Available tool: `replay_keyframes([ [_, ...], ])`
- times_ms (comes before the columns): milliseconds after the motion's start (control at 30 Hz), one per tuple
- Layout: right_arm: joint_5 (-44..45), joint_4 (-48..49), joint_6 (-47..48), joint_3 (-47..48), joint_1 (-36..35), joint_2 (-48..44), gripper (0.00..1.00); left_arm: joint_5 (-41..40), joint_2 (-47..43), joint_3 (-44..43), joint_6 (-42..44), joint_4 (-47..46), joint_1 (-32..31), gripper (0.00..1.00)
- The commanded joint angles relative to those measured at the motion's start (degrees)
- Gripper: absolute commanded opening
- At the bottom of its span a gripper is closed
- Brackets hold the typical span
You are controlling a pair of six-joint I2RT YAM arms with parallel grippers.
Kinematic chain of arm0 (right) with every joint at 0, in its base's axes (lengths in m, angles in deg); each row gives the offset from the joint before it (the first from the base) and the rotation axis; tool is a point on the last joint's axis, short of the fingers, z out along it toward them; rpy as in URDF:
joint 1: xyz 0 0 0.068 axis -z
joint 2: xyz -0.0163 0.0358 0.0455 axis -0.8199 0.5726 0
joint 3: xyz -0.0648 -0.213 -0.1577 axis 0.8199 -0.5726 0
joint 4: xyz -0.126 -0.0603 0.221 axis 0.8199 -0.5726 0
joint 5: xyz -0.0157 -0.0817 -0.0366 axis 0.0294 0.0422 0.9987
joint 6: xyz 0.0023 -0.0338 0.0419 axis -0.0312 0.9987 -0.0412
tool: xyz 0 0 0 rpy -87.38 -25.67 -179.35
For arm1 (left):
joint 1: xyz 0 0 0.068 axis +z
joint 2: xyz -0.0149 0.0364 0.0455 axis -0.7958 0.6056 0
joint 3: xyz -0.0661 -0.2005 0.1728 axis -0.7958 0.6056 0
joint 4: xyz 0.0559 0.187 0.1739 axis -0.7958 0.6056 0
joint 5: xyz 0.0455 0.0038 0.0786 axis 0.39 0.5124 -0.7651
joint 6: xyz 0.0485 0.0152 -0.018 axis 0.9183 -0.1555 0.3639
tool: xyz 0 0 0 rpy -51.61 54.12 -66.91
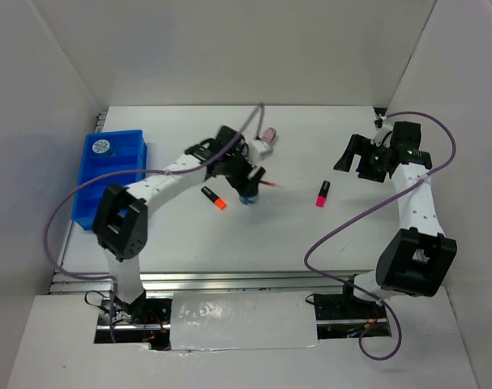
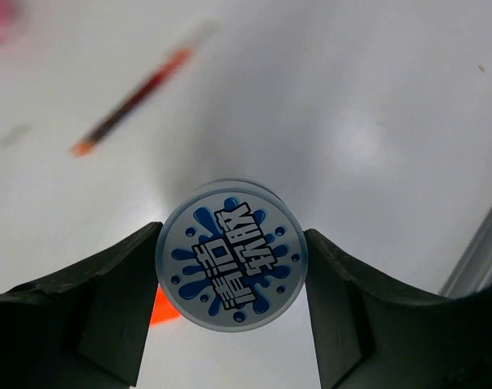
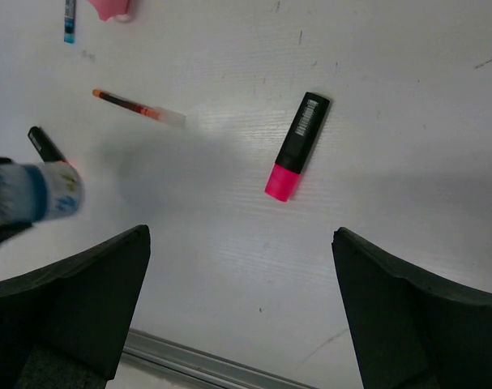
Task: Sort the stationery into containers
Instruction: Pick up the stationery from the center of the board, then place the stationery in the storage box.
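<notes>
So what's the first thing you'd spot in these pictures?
Probably the round blue-and-white tub, pinched in the left tool near the middle of the table. Next comes the bright blue tray at the table's left edge. Then there's the black-pink highlighter, lying alone in front of the open right tool.

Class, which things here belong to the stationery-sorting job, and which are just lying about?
Job: blue tray; round tub inside it; second round tub, held by left pincer; orange highlighter; pink highlighter; pink marker; red pen; blue pen.
Lying about: purple cables; metal rail.
</notes>
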Motion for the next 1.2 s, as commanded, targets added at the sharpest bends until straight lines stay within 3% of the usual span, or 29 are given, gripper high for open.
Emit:
replay_keyframes([
  [0, -2.0, -0.1, 0.4, 0.0, 0.2, -1.3, 1.0, 0.8, -11.6, -2.0, -4.4, 2.0, 8.2, 0.18],
  [200, -2.0, -0.1, 0.7, 0.0, -0.4, -0.2, 1.0, 0.7, -15.9, -5.5, -6.1, 4.6, 29.1, 0.15],
  [300, -2.0, -0.1, 0.7, 0.7, -1.2, 0.4, 1.0, 0.1, -12.8, -10.6, -6.3, 6.6, 42.3, 0.1],
  [467, -1.4, -0.6, 0.8, 1.5, -2.3, 1.5, 1.0, -1.2, -3.0, -19.8, -6.5, 5.8, 52.5, 0.06],
  [700, -0.6, -0.3, 0.8, 1.1, -2.5, 1.2, 1.0, -5.1, 5.9, -27.1, -5.5, 6.0, 55.8, 0.03],
  [1167, -0.2, -0.8, 1.0, 1.4, -2.5, 1.6, 1.0, -8.4, 12.0, -25.0, -5.2, -0.4, 54.0, 0.02],
])
